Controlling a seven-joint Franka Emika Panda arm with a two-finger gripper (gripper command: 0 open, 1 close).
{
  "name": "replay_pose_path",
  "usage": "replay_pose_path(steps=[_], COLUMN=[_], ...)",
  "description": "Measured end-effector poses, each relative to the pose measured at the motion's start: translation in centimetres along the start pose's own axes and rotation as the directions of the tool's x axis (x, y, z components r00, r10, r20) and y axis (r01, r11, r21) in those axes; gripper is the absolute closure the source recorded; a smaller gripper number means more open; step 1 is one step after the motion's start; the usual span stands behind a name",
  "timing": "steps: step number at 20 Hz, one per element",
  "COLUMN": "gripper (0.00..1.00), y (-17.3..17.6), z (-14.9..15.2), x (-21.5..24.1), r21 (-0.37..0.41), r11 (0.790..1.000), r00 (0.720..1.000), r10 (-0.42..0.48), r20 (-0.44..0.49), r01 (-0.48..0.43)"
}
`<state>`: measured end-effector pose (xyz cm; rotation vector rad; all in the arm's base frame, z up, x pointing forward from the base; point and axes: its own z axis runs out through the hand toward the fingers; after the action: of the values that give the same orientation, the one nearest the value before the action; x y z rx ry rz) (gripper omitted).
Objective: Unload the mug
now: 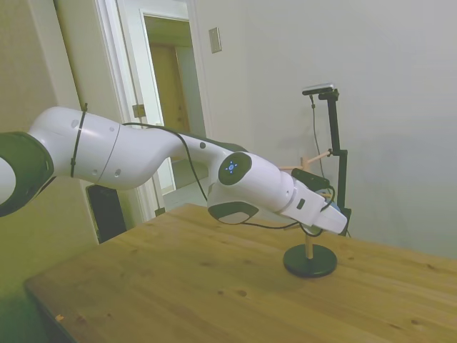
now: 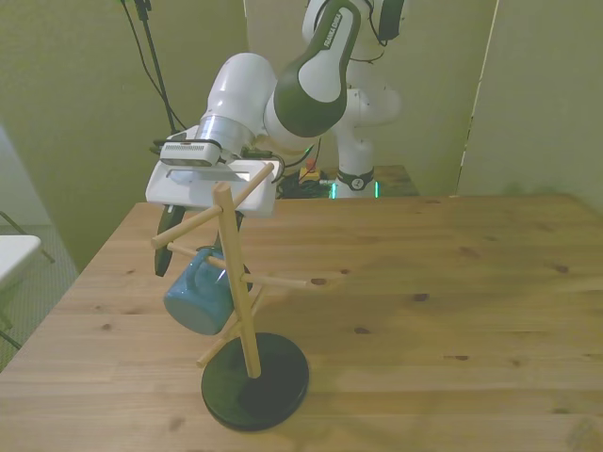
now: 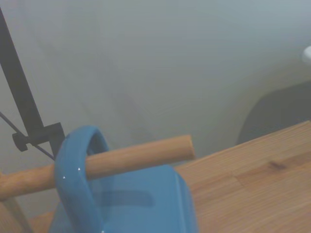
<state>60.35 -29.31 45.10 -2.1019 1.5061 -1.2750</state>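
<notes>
Mug (image 2: pixel 200 299): blue, glossy, hanging by its handle (image 3: pixel 77 179) from a wooden peg (image 3: pixel 104 164) of the rack (image 2: pixel 247 303). In your front view it sits low on the rack's left, tilted, its body clear of the table (image 2: pixel 452 301). In your wrist view the peg passes through the handle loop, its rounded tip sticking out beyond the loop. You can see only a bit of the mug in your side view; the arm covers the rest.

Rack: a slanted wooden post with several pegs branching off at angles, set in a round black base (image 2: pixel 255 381). The base stands on the table near the front view's lower left. In your side view only the base (image 1: pixel 310 260) and a short length of post show below the arm.

Gripper (image 2: pixel 168 247): reaching down on the front view's left of the rack, just above and beside the mug. You see dark fingers (image 2: pixel 164 243) behind the upper peg, close to the mug's handle side. They are spread wide apart, though the rack hides part of them. No contact with the mug can be confirmed.

Arm (image 1: pixel 150 157): white, stretched low over the table in your side view.

Table: pale wood with knots.
</notes>
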Motion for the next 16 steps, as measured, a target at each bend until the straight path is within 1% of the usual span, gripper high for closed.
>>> replay_pose_path(steps=[12,16], gripper=[1.00,1.00], y=[-0.35,-0.51], z=[-0.08,0.00], x=[-0.11,-0.14], r21=[0.004,-0.001], r11=[1.000,0.999], r00=[1.000,0.999], r10=[-0.010,-0.041], r20=[0.001,0.008], r01=[0.010,0.041])
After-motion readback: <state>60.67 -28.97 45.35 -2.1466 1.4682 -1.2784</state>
